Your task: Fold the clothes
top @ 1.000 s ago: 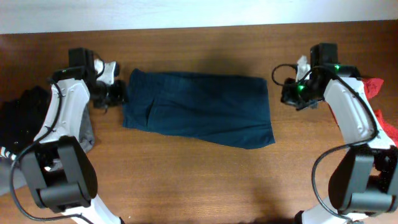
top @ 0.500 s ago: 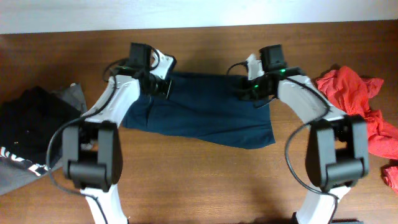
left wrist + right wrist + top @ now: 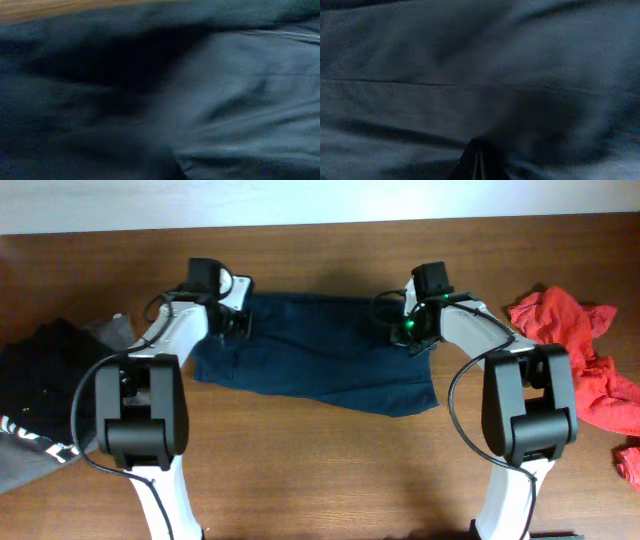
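The blue shorts (image 3: 320, 360) lie spread on the counter (image 3: 320, 470), directly under both pincers. Most of the cloth stretches between them and toward the robot's side of them. The left pincer (image 3: 238, 326) is down at one far corner and the right pincer (image 3: 412, 336) at the other.

The step in hand looks like taking the far edge to fold it over. To do it well, each pincer should catch only the top layers at its own corner. Both should then lift evenly and carry the edge straight toward the near hem, so no slant or bunching forms between them.

The overhead view shows the whole layout, including a black heap (image 3: 40, 370) outward of the left pincer and a red garment (image 3: 570, 355) outward of the right. It hides the fingertips, though. The wrist views show only blurred blue folds pressed close. In the right one a dark wedge sits at the bottom, and that pincer is shut, but I cannot tell for the left pincer whether it is apart or clamped on cloth.
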Controlling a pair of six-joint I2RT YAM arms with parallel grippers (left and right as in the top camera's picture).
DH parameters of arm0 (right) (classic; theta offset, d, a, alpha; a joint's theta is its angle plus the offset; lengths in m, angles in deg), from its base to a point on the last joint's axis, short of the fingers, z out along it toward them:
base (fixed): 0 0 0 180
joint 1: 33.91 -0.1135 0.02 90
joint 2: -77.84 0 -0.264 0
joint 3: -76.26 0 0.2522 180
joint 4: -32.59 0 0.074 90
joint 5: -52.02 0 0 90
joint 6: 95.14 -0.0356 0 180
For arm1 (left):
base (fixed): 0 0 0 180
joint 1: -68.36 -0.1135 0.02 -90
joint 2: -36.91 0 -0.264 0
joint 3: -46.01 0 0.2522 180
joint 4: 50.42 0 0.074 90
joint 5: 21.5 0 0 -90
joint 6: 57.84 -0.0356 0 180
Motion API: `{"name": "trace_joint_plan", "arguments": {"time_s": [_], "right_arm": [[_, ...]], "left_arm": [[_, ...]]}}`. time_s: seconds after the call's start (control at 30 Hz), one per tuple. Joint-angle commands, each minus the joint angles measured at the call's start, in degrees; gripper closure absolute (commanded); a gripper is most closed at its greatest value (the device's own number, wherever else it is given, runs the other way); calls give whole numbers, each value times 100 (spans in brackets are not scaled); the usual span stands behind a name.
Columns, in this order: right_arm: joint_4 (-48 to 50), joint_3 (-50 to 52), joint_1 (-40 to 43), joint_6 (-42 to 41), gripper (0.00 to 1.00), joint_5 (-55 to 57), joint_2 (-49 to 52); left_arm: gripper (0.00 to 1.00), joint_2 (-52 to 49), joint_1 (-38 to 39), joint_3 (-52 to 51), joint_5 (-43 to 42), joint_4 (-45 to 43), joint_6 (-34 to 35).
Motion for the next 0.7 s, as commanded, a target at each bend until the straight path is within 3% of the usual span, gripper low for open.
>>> {"name": "trace_joint_plan", "arguments": {"time_s": [0.0,0.27,0.4,0.47,0.53,0.57,0.67], "right_arm": [[-321,151,496,-87,96,968,264],[-984,142,1279,173,95,614,-179],[-1244,142,1497,859,79,-282,-741],[-1335,142,1528,1036,70,-605,-1023],[-1419,142,1523,1165,64,-922,-1353],[-1449,142,1515,1215,62,-1062,-1517],[-1556,142,1510,1217,56,-1421,-1878]], "left_arm": [[100,-79,-372,-24,546,212,138],[100,232,-518,166,483,892,138],[99,739,-590,334,479,1362,140],[88,1012,-649,337,479,1567,142],[59,1224,-734,337,479,1801,142],[50,1292,-785,337,446,1930,142],[35,1270,-914,310,59,2184,136]]}}
